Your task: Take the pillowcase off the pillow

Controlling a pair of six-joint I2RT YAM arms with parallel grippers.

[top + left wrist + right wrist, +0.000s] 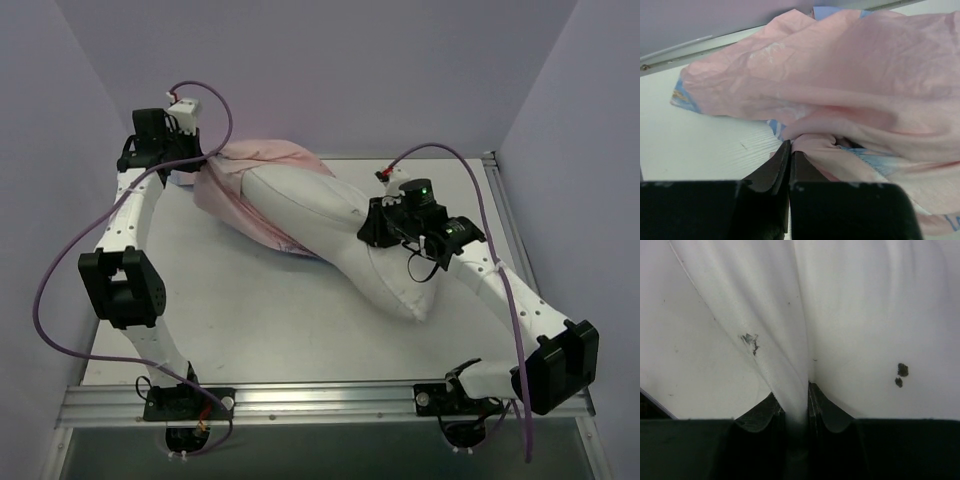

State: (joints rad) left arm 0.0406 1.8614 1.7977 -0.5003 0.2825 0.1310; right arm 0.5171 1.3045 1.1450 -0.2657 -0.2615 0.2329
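The white pillow [320, 215] lies diagonally across the table, its near end by the right arm. The pillowcase [265, 158], pale pink side out, is bunched over the pillow's far left end, and a strip of it runs under the pillow's near side. My left gripper [197, 165] sits at that far end. In the left wrist view it [790, 146] is shut on a pinch of the pink pillowcase [840, 65], whose blue edges show. My right gripper [372, 232] is over the pillow's middle. In the right wrist view it [796, 390] is shut on a fold of the white pillow [865, 315].
The white table [250, 310] is enclosed by lilac walls at the back and both sides. An aluminium rail [320, 400] runs along the near edge and carries the arm bases. Another rail [500, 200] lines the right edge. Purple cables loop off both arms.
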